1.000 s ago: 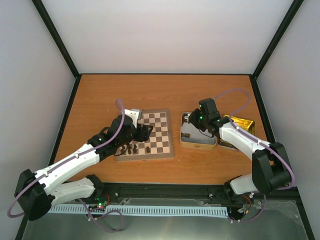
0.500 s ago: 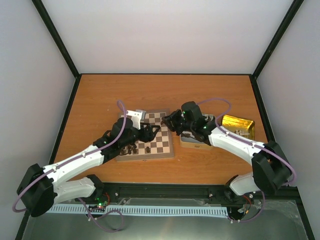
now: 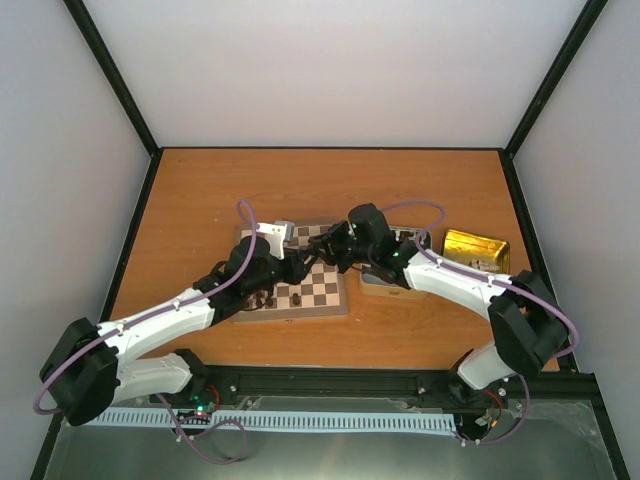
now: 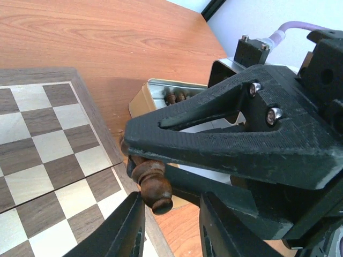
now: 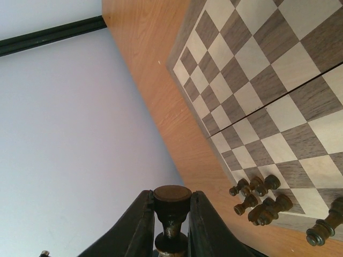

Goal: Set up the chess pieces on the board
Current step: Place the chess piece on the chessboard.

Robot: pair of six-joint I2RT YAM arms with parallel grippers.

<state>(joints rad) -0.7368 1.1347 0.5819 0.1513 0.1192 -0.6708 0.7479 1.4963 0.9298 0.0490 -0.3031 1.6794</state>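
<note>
Flat square wooden chessboard (image 5: 252, 59): dark-brown and cream checks, pale tan border. Small turned chessmen (image 5: 276, 203): dark brown. Single turned chess piece (image 4: 153, 182): reddish brown. Wooden tabletop (image 3: 200, 190): orange-brown. Rectangular metal tin (image 3: 476, 246): gold.

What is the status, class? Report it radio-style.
Left gripper closing on chess piece. Right gripper shut on dark piece. Board mostly bare; grippers close together at its edge.

Finely ribbed matt black plastic forms the right gripper (image 5: 171, 203), with bright metal screws (image 4: 255, 88) set into it. In its grip, a turned wooden chess piece (image 4: 153, 184) shows a dark brown, patchy sheen. Beneath the gripper, the board (image 4: 48, 134) is smooth satin wood. Just behind it, the silver tin (image 4: 177, 85) gleams as polished metal on the smooth, grained wooden table (image 4: 107, 37).
</note>
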